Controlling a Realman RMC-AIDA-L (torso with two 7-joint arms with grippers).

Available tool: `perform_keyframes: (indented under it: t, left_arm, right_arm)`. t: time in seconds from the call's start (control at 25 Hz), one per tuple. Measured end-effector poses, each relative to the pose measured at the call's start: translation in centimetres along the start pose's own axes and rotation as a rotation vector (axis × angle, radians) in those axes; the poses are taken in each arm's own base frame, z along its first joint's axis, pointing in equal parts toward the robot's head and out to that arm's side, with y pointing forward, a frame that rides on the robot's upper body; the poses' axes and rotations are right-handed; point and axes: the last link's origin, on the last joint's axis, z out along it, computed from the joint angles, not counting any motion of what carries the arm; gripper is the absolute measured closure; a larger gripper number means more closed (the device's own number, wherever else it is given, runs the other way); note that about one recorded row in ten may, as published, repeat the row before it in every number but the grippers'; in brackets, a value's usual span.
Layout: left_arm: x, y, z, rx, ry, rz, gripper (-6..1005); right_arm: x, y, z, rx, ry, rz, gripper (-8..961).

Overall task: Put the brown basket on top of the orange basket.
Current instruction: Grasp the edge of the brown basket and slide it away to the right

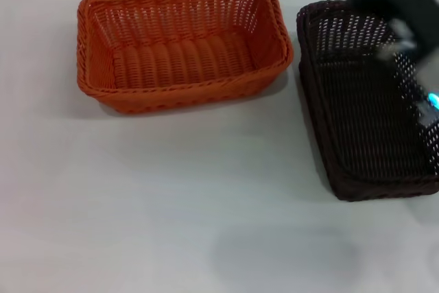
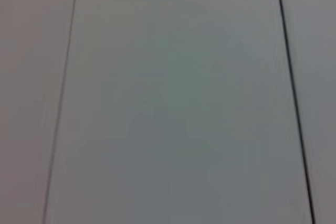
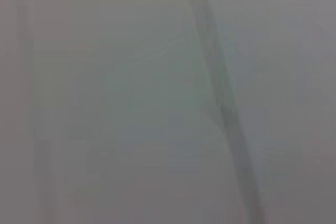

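Brown basket [image 1: 367, 101] rests on the white table [image 1: 171, 204], just right of the orange basket [image 1: 182, 42], not touching it. Right gripper [image 1: 394, 5], blurred, hovers over the brown basket's far end; its finger state is indiscernible.

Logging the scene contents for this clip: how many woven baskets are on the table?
2. The orange basket sits at the far left-centre of the table; the brown basket stands apart to its right, partly under the right arm. None appear hidden.
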Motion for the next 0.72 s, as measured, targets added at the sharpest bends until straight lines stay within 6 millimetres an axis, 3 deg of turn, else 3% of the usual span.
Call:
perform_keyframes:
  t: [0.04, 0.12, 0.2, 0.32, 0.4, 0.44, 0.52, 0.64, 0.72]
  left_arm:
    - [-0.3, -0.5, -0.6, 0.007, -0.017, 0.015, 155]
    - [-0.5, -0.7, -0.9, 0.010, -0.028, 0.023, 155]
    - [-0.7, -0.8, -1.1, 0.012, -0.041, 0.031, 155]
    - [-1.3, -1.1, -1.6, 0.018, -0.074, 0.054, 155]
    - [-1.7, -1.0, -1.8, 0.013, -0.095, 0.067, 155]
    - [-1.8, -1.0, -1.8, 0.013, -0.101, 0.069, 155]
    - [-2.1, -1.0, -1.9, 0.014, -0.123, 0.077, 155]
    - [-2.1, -1.0, -1.9, 0.014, -0.123, 0.077, 155]
    - [-2.3, -1.0, -1.8, 0.013, -0.136, 0.081, 155]
  right_arm:
    - [-1.1, 1.3, 1.9, -0.064, 0.125, -0.017, 122]
    - [-1.9, 1.8, 2.7, -0.078, 0.168, -0.019, 122]
    - [-4.4, 2.7, 4.9, -0.112, 0.319, -0.017, 122]
    - [-5.5, 2.9, 5.4, -0.143, 0.450, -0.021, 123]
    - [-5.5, 3.3, 4.3, -0.214, 0.617, -0.042, 123]
    - [-5.7, 3.9, 2.6, -0.292, 0.767, -0.072, 123]
    - [-5.9, 3.9, 1.9, -0.312, 0.812, -0.088, 123]
    - [-7.3, 3.6, -1.5, -0.385, 1.017, -0.176, 123]
    - [-7.7, 3.5, -2.3, -0.395, 1.064, -0.191, 123]
